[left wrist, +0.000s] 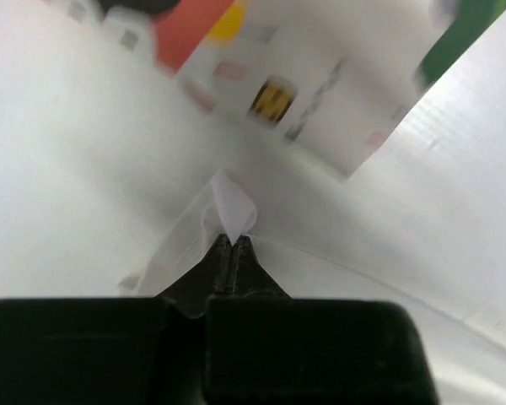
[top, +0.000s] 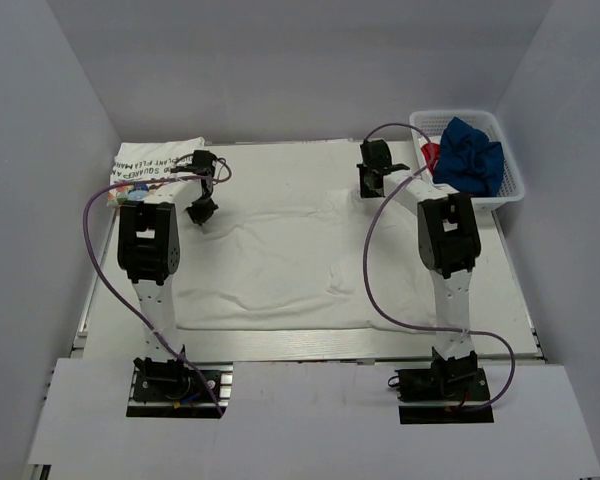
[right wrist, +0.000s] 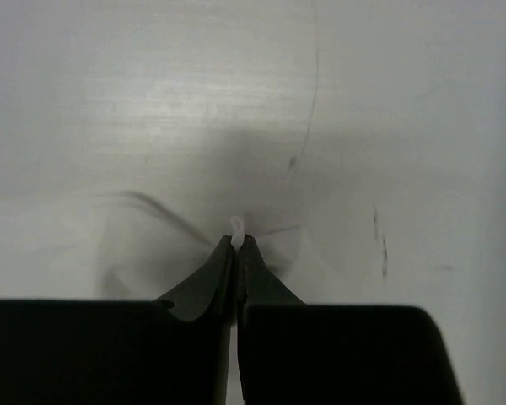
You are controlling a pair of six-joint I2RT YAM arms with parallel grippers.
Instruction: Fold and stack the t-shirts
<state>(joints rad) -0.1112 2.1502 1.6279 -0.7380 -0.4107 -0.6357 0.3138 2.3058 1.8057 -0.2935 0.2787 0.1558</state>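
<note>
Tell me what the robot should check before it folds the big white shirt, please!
1. Left gripper pinching the plain white t-shirt: ok, jaws shut on a fold of cloth.
2. Right gripper pinching it too: ok, a tuft of cloth shows between the tips.
3. Shirt lying smooth: not ok, wrinkles near its middle.
4. Printed folded shirt apart from the pinched edge: cannot tell, it lies very close behind the left gripper.
5. Navy shirt out of the way in the basket: ok.
</note>
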